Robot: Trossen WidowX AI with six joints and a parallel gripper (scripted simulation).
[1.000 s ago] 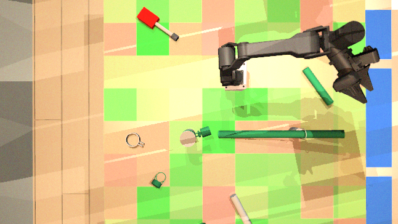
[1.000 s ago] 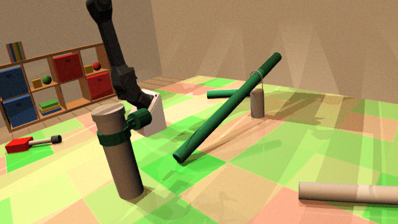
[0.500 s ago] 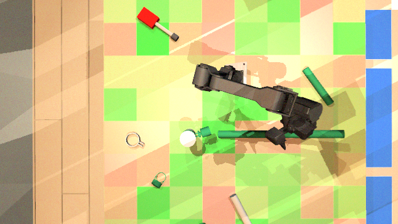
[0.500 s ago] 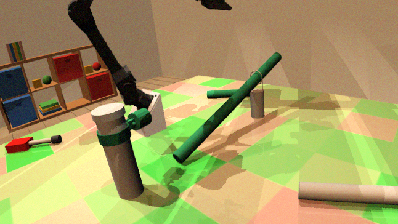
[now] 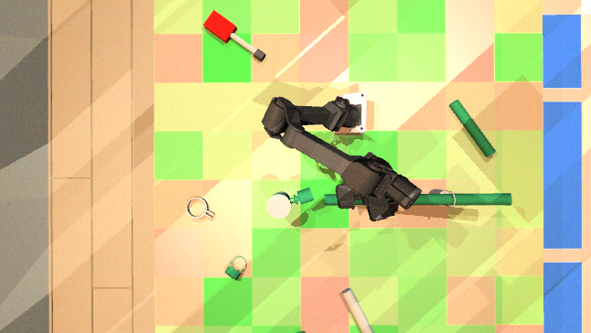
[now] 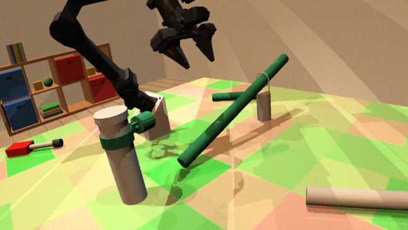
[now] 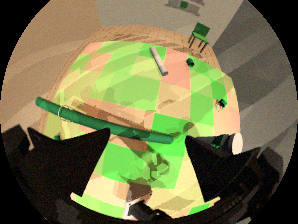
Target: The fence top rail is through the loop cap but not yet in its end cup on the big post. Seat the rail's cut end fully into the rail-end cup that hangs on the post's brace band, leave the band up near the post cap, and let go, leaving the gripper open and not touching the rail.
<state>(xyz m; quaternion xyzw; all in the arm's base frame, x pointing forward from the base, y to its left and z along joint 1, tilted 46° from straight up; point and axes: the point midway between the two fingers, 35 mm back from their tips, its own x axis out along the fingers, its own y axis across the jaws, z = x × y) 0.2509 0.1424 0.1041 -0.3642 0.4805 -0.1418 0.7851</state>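
Green rail: the top rail (image 6: 232, 111) slants, its far part carried in the loop cap (image 6: 264, 76) on the short post (image 6: 263, 107), its cut end down on the checked mat, just short of the cup.
Rail-end cup: green cup (image 6: 143, 121) hangs off the brace band (image 6: 116, 143), mouth facing the rail — and it holds nothing.
Band: sits high on the big post (image 6: 121, 158), just under the pale cap.
Gripper: the gripper (image 6: 192, 52) hangs above the rail near its cut end, fingers spread wide, nothing between them, clear of the rail.
Shelf unit: the shelf unit (image 6: 60, 89) by the wall keeps red and blue bins, a green ball and stacked books in its cubbies.
Top view only: a loose metal ring (image 5: 198, 208) near the mat's left edge, a spare green cup (image 5: 236, 268) lower down.
Exterior view only: the rail's tilt and the gap under the gripper.
Wrist view: rail (image 7: 107, 120) crosses between the dark finger tips.
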